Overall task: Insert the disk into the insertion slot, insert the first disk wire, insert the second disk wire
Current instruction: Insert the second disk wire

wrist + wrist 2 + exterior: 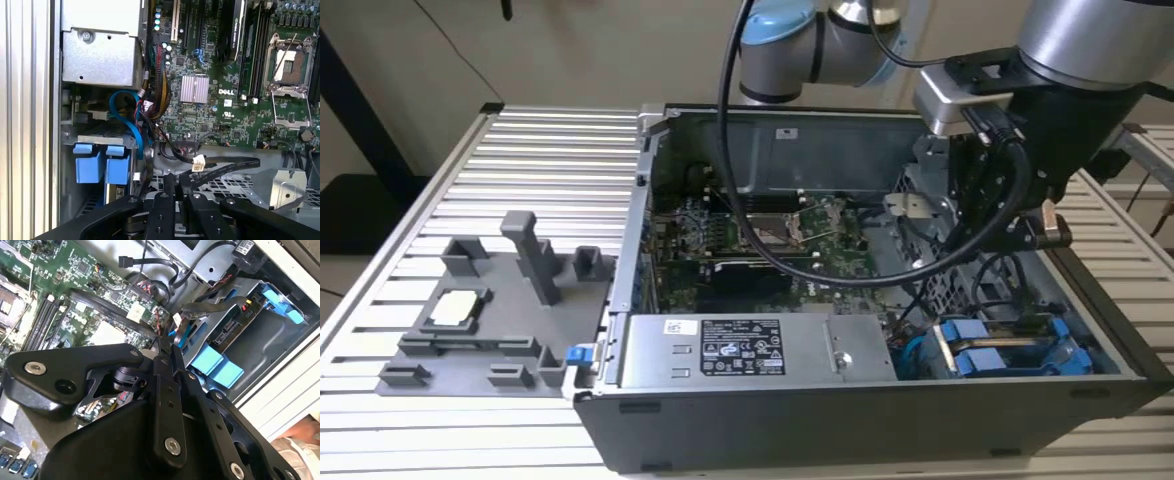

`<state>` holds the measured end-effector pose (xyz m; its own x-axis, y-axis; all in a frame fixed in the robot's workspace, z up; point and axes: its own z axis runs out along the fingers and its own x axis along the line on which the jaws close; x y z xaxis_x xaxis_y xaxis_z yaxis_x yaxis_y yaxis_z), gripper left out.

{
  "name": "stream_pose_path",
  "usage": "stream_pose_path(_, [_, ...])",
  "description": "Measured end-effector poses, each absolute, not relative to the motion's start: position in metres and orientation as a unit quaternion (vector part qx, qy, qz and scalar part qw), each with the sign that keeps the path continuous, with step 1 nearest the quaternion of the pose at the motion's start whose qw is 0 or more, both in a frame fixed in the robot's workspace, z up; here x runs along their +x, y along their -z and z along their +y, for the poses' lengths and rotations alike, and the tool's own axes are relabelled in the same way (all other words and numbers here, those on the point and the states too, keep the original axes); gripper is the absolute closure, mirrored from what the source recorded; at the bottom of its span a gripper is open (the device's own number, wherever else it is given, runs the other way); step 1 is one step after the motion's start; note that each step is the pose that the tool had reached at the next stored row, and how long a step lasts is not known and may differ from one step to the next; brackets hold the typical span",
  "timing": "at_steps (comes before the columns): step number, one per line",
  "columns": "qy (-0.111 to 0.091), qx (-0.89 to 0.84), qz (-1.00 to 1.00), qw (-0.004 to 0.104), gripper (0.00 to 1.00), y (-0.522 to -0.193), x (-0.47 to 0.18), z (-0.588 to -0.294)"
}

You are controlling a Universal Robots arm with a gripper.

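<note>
Disk: I see the flat silver-grey hard drive in its bright blue plastic carrier (1007,350) already seated in the case's corner on the exterior view's right, its two blue end tabs facing outward; in both wrist views the tabs (100,165) stick out of the bay, handy for pulling it out again.
Slot: the rectangular grey metal drive-cage bay (280,340) surrounds the drive, so I judge the insertion step done.
Gripper: my black gripper (167,352) hangs inside the open case above the cage area, near the loose cables and close beside the drive.
Fingers: in the second wrist view they look drawn together to a narrow point with a black cable between them; the tips lie among cables.
Wires: a black flat cable with a pale tag is caught between the fingertips over the perforated metal floor, apart from the drive; a blue cable (132,120) loops just behind the cage. I cannot tell whether anything is plugged into the drive yet.
Surroundings: the green motherboard (774,240) fills the case middle; the grey power-supply box (747,350) sits beside the cage; the case stands on a ribbed metal surface (494,150).
</note>
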<state>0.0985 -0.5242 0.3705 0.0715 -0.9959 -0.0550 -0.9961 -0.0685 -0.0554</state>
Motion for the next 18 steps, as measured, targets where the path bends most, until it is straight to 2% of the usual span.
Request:
stream_pose_path(1, [-0.001, -0.731, 0.681, 0.039, 0.84, -0.371, 0.098, -0.524])
stream_pose_path(11, [-0.002, -0.731, 0.681, 0.038, 0.84, -0.37, 0.101, -0.527])
stream_pose_path(18, [-0.01, -0.731, 0.682, 0.031, 0.84, -0.37, 0.113, -0.541])
